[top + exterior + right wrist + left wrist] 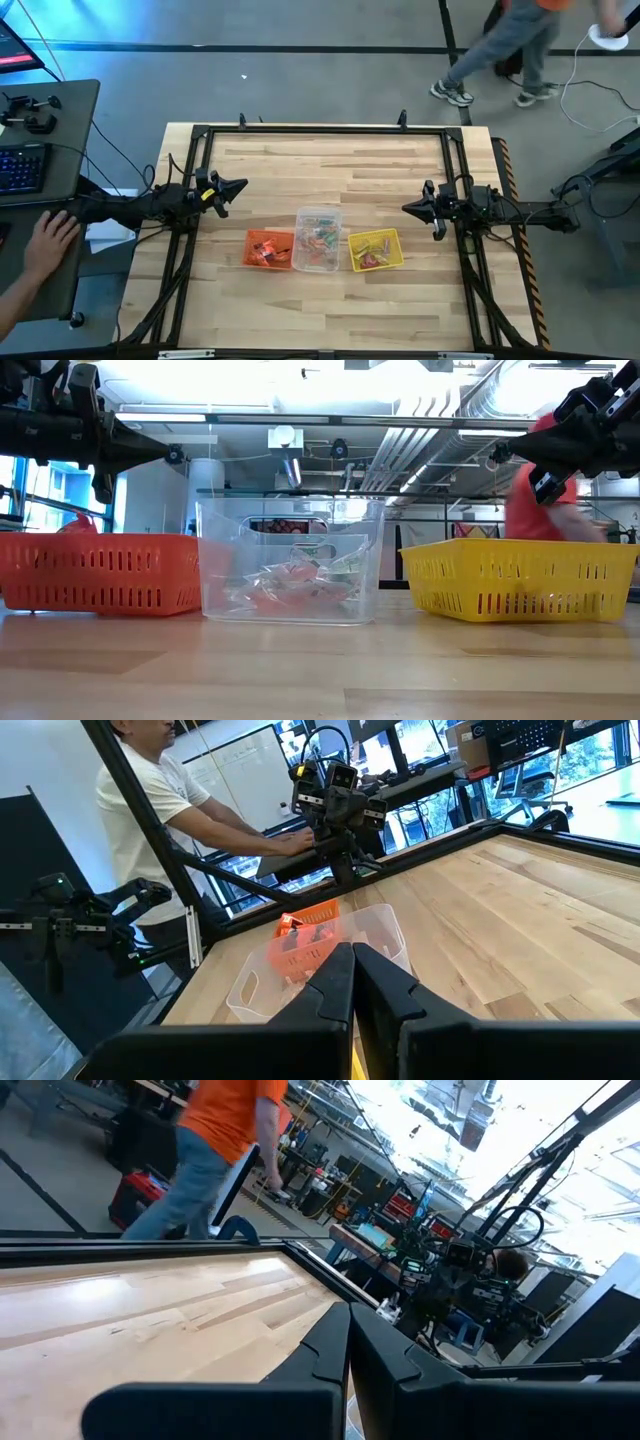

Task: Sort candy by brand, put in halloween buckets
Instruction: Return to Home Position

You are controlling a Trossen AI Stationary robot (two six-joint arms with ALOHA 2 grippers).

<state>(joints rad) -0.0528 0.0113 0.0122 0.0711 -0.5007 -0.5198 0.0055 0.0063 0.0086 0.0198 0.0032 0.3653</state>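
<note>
Three tubs stand in a row on the table's near half: an orange tub [269, 249], a clear tub [318, 239] and a yellow tub [375, 249]. Candy [317, 243] in red-orange, pink and green-teal wrappers lies inside them, and it also shows through the clear tub's wall [292, 582]. My left gripper [241, 185] hangs shut above the table, left of and beyond the orange tub. My right gripper [407, 208] hangs shut to the right of the tubs, just beyond the yellow one. In the right wrist view the clear tub [330, 955] and orange tub [305, 925] sit ahead of the shut fingers.
A black frame [320, 129] runs around the wooden table. Bare wood lies beyond the tubs toward the far edge. A person's hand [50, 240] rests at a side desk on the left. Another person in an orange top [510, 50] walks beyond the table's far right corner.
</note>
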